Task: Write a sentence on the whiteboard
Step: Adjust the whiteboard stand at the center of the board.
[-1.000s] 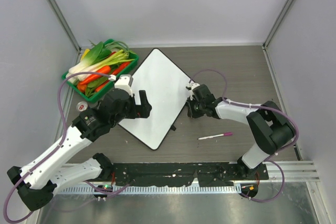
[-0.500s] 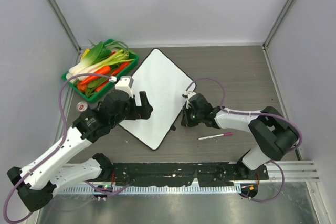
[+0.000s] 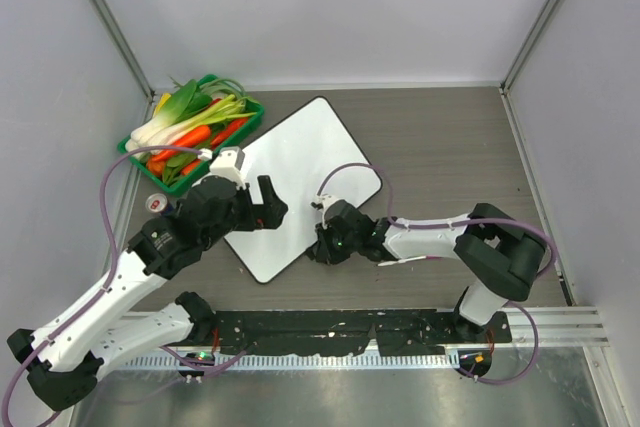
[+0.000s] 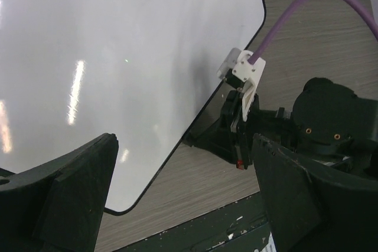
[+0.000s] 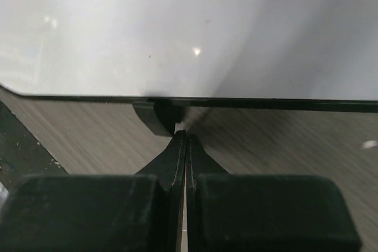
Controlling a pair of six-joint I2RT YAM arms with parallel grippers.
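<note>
**Top view.** The whiteboard (image 3: 310, 157) lies flat at the centre of the table (image 3: 450, 147). Its long axis runs from 8 o'clock to 2 o'clock. Its face shows glossy white with light reflections. A green basket (image 3: 248, 119) of vegetables (image 3: 190, 122) sits at the board's 10 o'clock, just beside its far edge.

**Left arm.** From its base, the arm folds back to an elbow at the 8 o'clock corner of the view. The forearm then reaches toward 1 o'clock. It carries the left gripper (image 3: 262, 205) above the board's 8 o'clock end. Its fingers (image 4: 71, 193) are spread wide and hold nothing. In the left wrist view they frame the board's near edge and the other arm's tip. They do not touch the board.

**Right arm.** The upper link rises from the base to an elbow at 3 o'clock. The forearm stretches low over the table toward 9 o'clock, with a purple cable arching over it. The right gripper (image 3: 322, 244) meets the board's near long edge at about 5 o'clock from the board's centre.

**Right wrist view.** The two fingers are pressed together with no gap. Their tips point at a small black clip (image 5: 155, 116) on the board's frame and stand right against it. Whether the tips pinch the clip or only touch it cannot be told.
</note>
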